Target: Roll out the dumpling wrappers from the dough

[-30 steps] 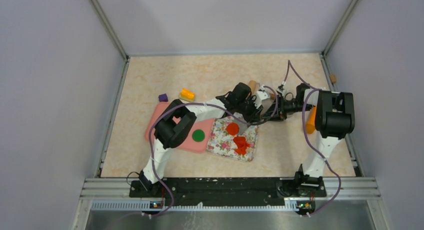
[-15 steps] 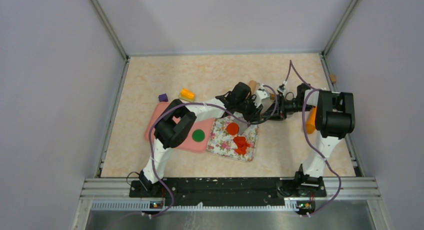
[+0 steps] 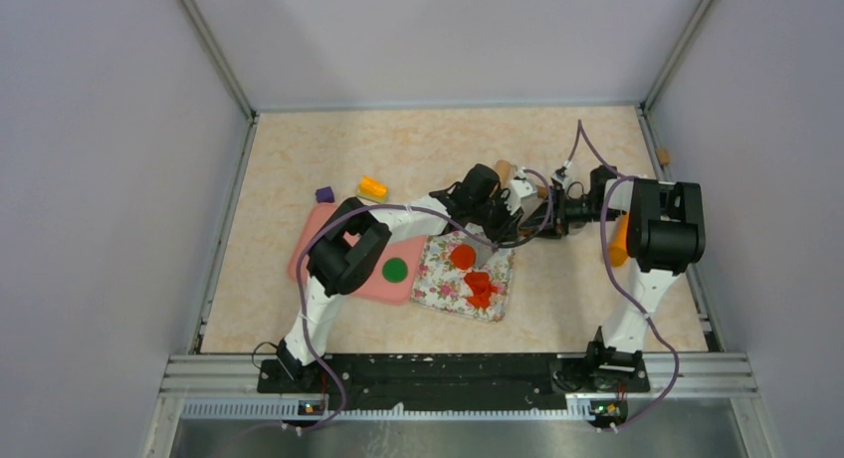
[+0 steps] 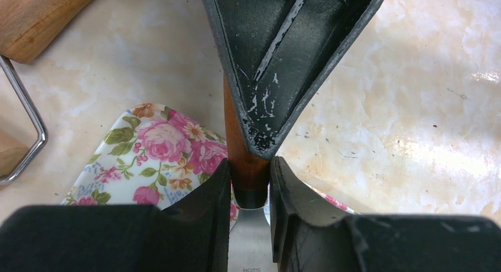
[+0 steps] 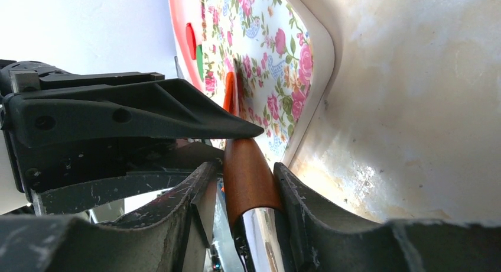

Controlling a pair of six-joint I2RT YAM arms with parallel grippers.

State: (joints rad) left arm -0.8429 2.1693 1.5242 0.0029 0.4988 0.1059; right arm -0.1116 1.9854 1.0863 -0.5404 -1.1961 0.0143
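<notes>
An orange-red wrapper disc (image 3: 462, 256) and the ragged orange-red dough scrap (image 3: 481, 287) lie on the floral mat (image 3: 443, 284). A green disc (image 3: 395, 270) lies on the pink board (image 3: 318, 229). My left gripper (image 3: 510, 217) and right gripper (image 3: 545, 219) meet just beyond the mat's far right corner. Both are shut on one tool with a brown wooden handle (image 4: 239, 148) and a metal blade. In the left wrist view my left gripper (image 4: 249, 165) holds the handle where it meets the blade. In the right wrist view my right gripper (image 5: 241, 171) clamps the handle (image 5: 248, 177).
A small wooden hand roller with a bent metal wire frame lies behind the mat. An orange carrot-shaped stick (image 3: 619, 241) lies beside the right arm. A yellow-orange block (image 3: 373, 188) and a purple cube (image 3: 324, 194) sit behind the pink board.
The right wrist has edged slightly toward the back. Both grippers stay shut on the tool, and the clay pieces have not moved.
</notes>
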